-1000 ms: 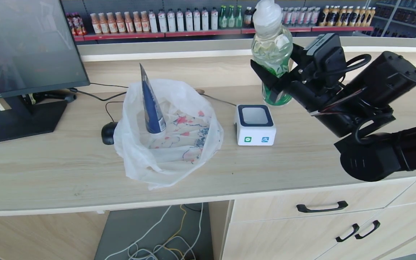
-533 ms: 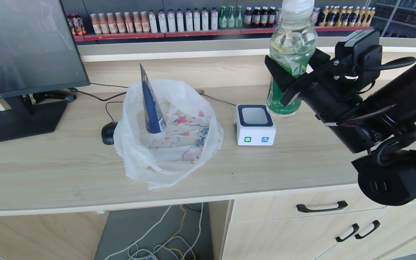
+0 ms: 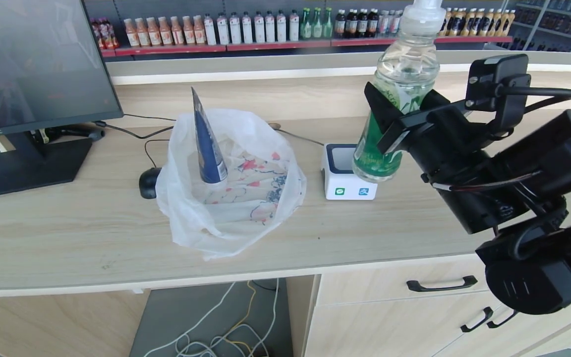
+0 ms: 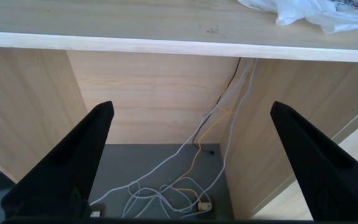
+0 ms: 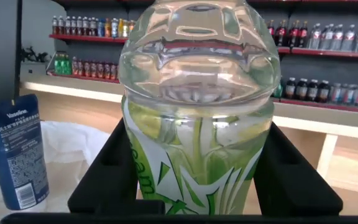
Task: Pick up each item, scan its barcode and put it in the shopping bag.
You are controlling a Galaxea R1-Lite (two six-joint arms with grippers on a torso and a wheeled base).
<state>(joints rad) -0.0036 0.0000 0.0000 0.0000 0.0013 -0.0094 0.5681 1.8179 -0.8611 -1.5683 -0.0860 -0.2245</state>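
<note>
We have the bottle point(image 3: 402, 79) off the tabletop point(image 3: 67, 238), clamped in the right hand point(image 3: 399, 106) across its labelled middle. The two black fingers point(image 5: 107, 168) sit on opposite sides of the body, just under the bulge of the shoulder. It is tilted, with its base hanging over the window of the white scanner point(image 3: 347, 186) and its white cap leaning up and away.

The left hand point(image 4: 191, 109) is held just beyond the tabletop's front edge with its fingers spread wide and nothing between them.

The shopping bag point(image 3: 186, 208) lies open just beside the scanner, and a blue tube point(image 3: 208, 144) already stands in it.

We judge the bottle fairly heavy for its size, since it looks nearly full of pale liquid. That liquid will shift as the bottle tips. The plastic wall should give a little under pressure, and the glossy label film is likely slippery, so the present hold looks right to us. The shoulder above the fingers would stop it sliding down. The bag, by contrast, is thin and limp. Its rim could fold inward, so we would lower the bottle in base first, clear of the tube.
</note>
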